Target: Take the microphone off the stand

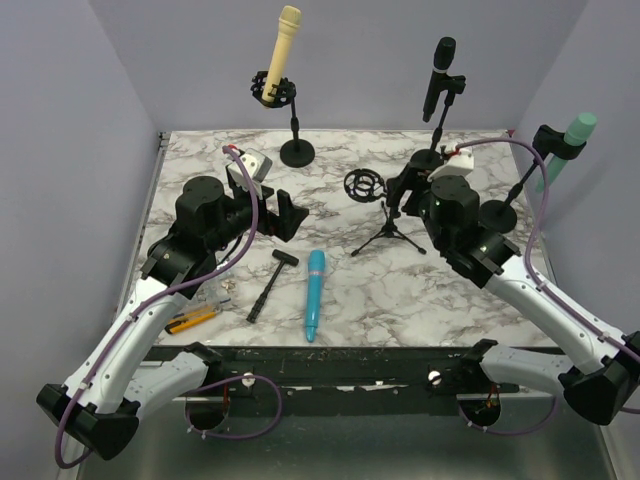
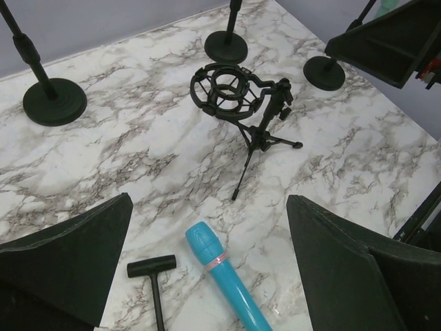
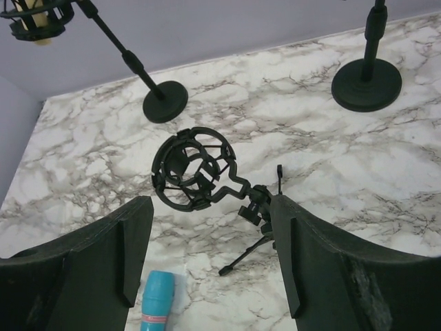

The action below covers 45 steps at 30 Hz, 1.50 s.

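Note:
A teal microphone (image 1: 314, 293) lies flat on the marble table, apart from any stand; it also shows in the left wrist view (image 2: 224, 279) and its head in the right wrist view (image 3: 157, 303). The small black tripod stand (image 1: 388, 228) has an empty shock-mount ring (image 1: 363, 184), also seen in the left wrist view (image 2: 224, 91) and the right wrist view (image 3: 193, 169). My left gripper (image 1: 285, 215) is open and empty above the table (image 2: 207, 207). My right gripper (image 1: 400, 190) is open and empty, its jaws still clear of the tripod stand (image 3: 210, 207).
A cream microphone (image 1: 280, 50) sits in a stand at the back left, a black microphone (image 1: 438, 75) in one at the back, and a mint one (image 1: 565, 140) at the right. A small black hammer (image 1: 270, 283) and a yellow utility knife (image 1: 192, 320) lie at the front left.

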Tool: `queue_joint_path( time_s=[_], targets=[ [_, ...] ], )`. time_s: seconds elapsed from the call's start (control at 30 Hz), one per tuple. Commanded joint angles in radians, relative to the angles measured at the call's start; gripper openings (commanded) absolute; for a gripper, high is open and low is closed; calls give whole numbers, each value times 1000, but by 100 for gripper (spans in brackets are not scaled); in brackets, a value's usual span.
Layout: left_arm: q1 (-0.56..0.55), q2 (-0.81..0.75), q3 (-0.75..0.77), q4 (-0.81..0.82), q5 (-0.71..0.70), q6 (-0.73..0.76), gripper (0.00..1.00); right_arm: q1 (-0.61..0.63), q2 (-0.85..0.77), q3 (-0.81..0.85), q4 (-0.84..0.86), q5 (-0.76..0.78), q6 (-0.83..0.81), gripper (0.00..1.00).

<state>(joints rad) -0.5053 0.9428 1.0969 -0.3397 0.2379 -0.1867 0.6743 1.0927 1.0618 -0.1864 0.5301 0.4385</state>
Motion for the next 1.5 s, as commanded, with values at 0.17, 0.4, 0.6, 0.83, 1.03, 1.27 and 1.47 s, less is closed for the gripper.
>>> queue_joint_path(
  time_s=[0.17, 0.4, 0.6, 0.83, 1.03, 1.27, 1.47],
  targets=[
    [-13, -12, 6, -7, -15, 12, 99, -2, 107, -53, -61, 17, -4, 74],
    [-16, -6, 11, -12, -5, 10, 99, -2, 164, -170, 50, 66, -15, 73],
    [-18, -7, 9, -9, -5, 9, 99, -2, 226, -240, 212, 135, -42, 67],
    [-18, -10, 9, -7, -4, 9, 99, -3, 282, -321, 513, 179, -88, 65],
    [-19, -15, 7, -9, -12, 12, 99, -18, 364, -338, 683, 243, -111, 56],
    [-22, -19, 8, -7, -17, 15, 99, -93, 392, -333, 698, 237, -71, 36],
    [-25, -28, 8, -5, -5, 10, 99, -116, 299, -417, 683, 315, -87, 19]
  ],
)
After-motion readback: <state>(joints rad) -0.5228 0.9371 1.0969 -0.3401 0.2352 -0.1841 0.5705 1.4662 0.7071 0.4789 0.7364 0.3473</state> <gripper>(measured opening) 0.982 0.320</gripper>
